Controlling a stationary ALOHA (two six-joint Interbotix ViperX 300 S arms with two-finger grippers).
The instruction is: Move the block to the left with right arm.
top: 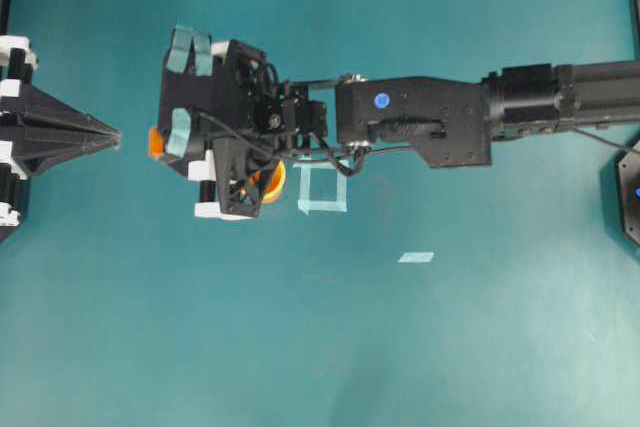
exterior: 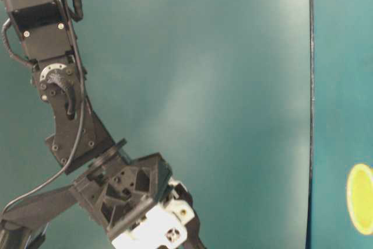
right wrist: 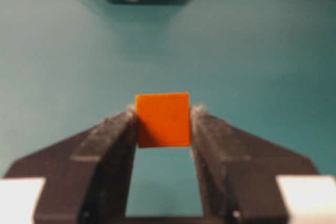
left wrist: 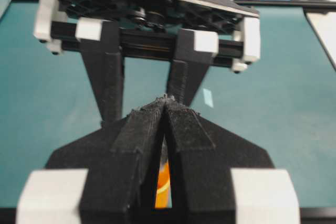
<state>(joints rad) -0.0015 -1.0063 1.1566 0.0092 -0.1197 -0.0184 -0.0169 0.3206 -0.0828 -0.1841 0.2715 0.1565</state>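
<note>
The block (right wrist: 163, 119), a small orange cube, sits squarely between the fingertips of my right gripper (right wrist: 163, 111), which is shut on it. From overhead only an orange sliver of the block (top: 154, 141) peeks out at the left side of the right gripper (top: 166, 137), whose long black arm (top: 430, 119) reaches in from the right. The block is held well above the table. My left gripper (top: 112, 135) is shut and points right, its tip a short gap from the block. In the left wrist view the left gripper (left wrist: 165, 100) has its tips pressed together.
A round yellow-orange cup (top: 273, 183) is partly hidden under the right gripper's body. A pale tape square (top: 322, 190) lies just right of it, and a small tape strip (top: 416, 257) lies further right. Teal table surface surrounds them.
</note>
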